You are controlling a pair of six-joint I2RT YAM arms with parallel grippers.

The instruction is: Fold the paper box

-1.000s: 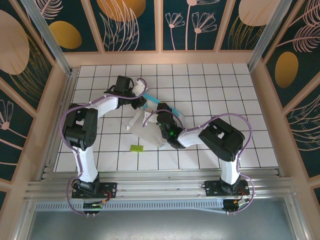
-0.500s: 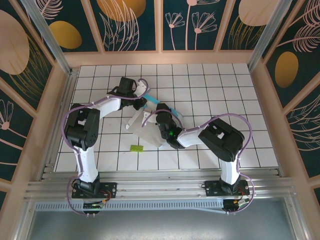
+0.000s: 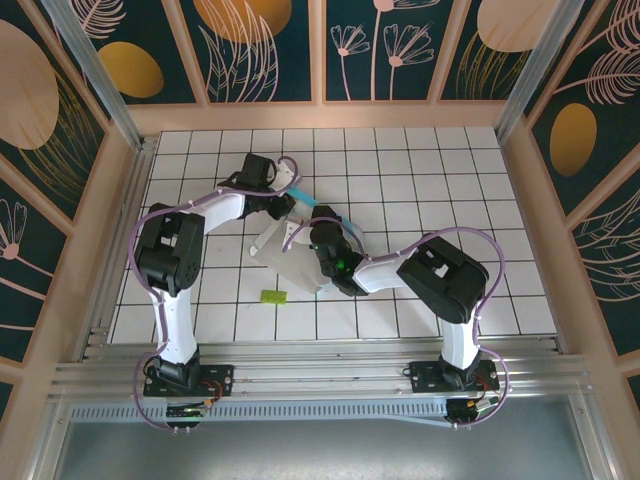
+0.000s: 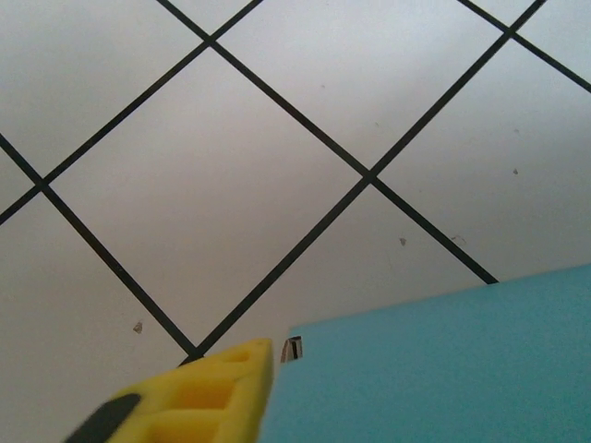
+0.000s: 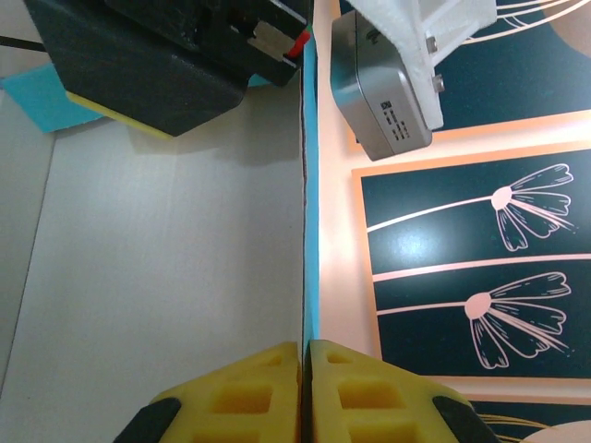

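Right tool (image 5: 304, 358) is clenched on a wall of the paper box (image 5: 166, 268), pinching its edge, I'd guess so the panel stands up off the desk (image 3: 420, 160). Left tool (image 3: 284, 206) sits at the teal flap (image 4: 443, 369) just beyond, probably steadying it. Can't tell if it's actually gripping.

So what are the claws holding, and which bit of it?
The right claw pinches the paper box by the thin edge of one panel. The left claw sits against a teal flap; whether it grips can't be told.
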